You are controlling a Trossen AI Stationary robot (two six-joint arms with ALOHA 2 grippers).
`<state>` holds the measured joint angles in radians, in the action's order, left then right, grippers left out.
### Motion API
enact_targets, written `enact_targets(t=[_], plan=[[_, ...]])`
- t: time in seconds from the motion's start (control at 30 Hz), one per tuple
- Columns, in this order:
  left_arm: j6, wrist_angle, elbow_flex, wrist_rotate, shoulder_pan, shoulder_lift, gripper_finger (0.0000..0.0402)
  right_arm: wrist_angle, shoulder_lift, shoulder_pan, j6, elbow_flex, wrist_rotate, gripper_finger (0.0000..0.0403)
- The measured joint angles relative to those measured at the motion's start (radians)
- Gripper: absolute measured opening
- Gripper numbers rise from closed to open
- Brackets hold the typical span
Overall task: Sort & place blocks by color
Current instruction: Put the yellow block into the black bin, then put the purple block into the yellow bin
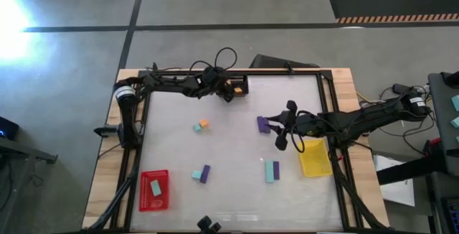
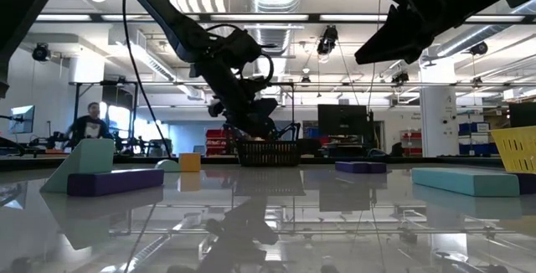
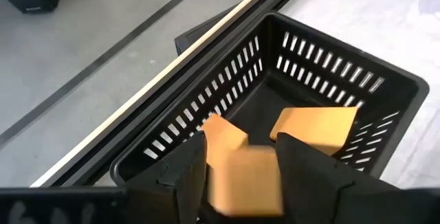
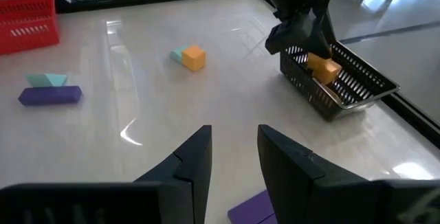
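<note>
My left gripper [image 3: 242,176] hangs over the black basket [image 1: 239,87] at the table's far edge, shut on an orange block [image 3: 244,183]. Two more orange blocks [image 3: 317,128] lie in the basket. My right gripper [image 4: 234,155] hovers open above the table, right of centre, with a purple block [image 1: 263,124] just under and beside its fingertips. An orange cube with a teal block [image 1: 201,125], a purple and teal pair [image 1: 201,174] and a teal block with a purple one against it [image 1: 271,171] lie flat on the table. One teal block [image 1: 154,187] lies in the red tray [image 1: 153,204]. My left gripper pinches the orange block [image 4: 323,67] between its two fingers, coming from above and pointing down into the basket. The block sits between the fingers. Whether it rests on the basket floor cannot be told.
A yellow tray [image 1: 315,156] stands by the table's right edge, under my right arm. The red tray is in the near left corner. The middle of the table between the block groups is bare. People and shelving show in the room beyond.
</note>
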<state>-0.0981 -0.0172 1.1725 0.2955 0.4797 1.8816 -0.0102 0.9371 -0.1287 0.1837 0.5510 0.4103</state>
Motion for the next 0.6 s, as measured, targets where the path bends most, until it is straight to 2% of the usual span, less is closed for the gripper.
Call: enact_targets(t=[0.3,0.4,0.6], plan=[[0.013,0.015,0.002,-0.013,-0.018,-0.030,0.0167,-0.002,0.001,0.000,0.001,0.000,0.000,0.0107],[0.049,0.086,0.007,-0.053,-0.042,-0.095,0.0167,-0.002,0.001,0.000,0.009,0.000,0.000,0.0107],[0.052,0.190,-0.021,-0.056,-0.145,-0.275,0.0167,-0.003,0.001,0.000,0.008,0.000,0.000,0.0107]])
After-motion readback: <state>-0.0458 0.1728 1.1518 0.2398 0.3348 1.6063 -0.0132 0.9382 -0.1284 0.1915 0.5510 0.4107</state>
